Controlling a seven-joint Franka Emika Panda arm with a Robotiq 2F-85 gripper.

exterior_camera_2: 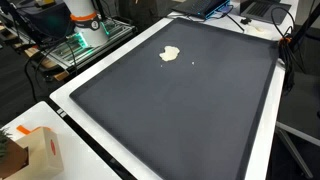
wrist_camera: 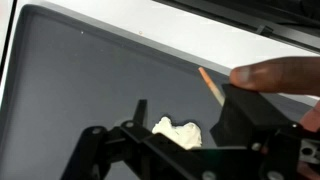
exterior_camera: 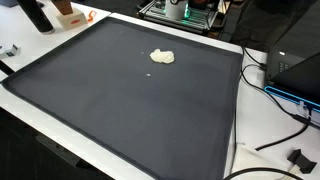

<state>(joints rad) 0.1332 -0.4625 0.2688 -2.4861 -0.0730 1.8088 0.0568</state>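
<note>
In the wrist view the end effector (wrist_camera: 185, 105) stands with its fingers spread wide and empty above a crumpled white wad (wrist_camera: 178, 131), which shows between and just below the fingertips. The wad lies alone on a dark mat (wrist_camera: 80, 80) covering the white counter (exterior_camera: 246, 110), toward the mat's far side in both exterior views, with a tiny white speck (exterior_camera: 150, 72) near it. Being light and soft, the wad would likely skid or flatten if one finger touched first, and fingertips set too low could drag on the mat.
</note>
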